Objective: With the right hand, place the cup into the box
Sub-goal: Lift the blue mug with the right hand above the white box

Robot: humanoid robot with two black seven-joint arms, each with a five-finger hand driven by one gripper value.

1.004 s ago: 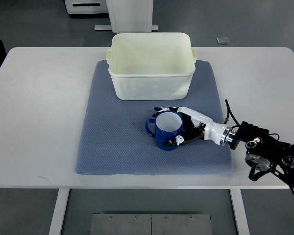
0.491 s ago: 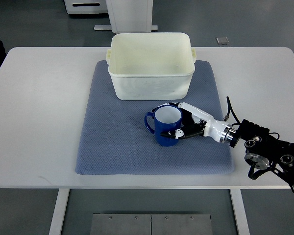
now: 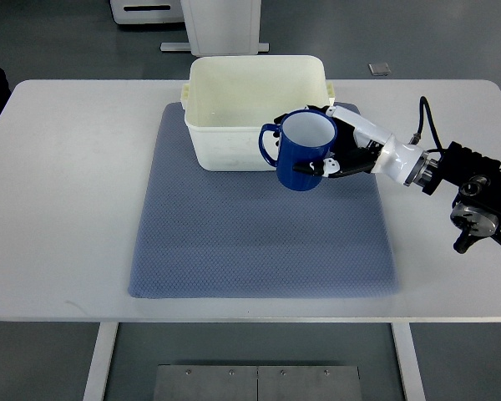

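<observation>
Now aloft above the desk, a glossy dark-blue ceramic cup with a white interior (image 3: 306,150) is clasped by the robot's white-and-black right hand (image 3: 341,149), whose fingers (image 3: 316,168) wrap the cup's right side while the handle points left. The cup is upright, its open mouth facing up, and in this steep view it overlaps the front right corner of the cream rectangular plastic box (image 3: 234,117), so it appears in front of the box's wall rather than inside it. The box stands at the far edge of a grey-blue textured fabric mat (image 3: 234,242) spread over the white desk (image 3: 67,192). The right arm's black wrist joints and cable (image 3: 476,184) reach in from the picture's right edge, above the desk's right side. Beyond the desk, a grey floor and the base of white furniture (image 3: 217,25) are visible at the top of the view.
</observation>
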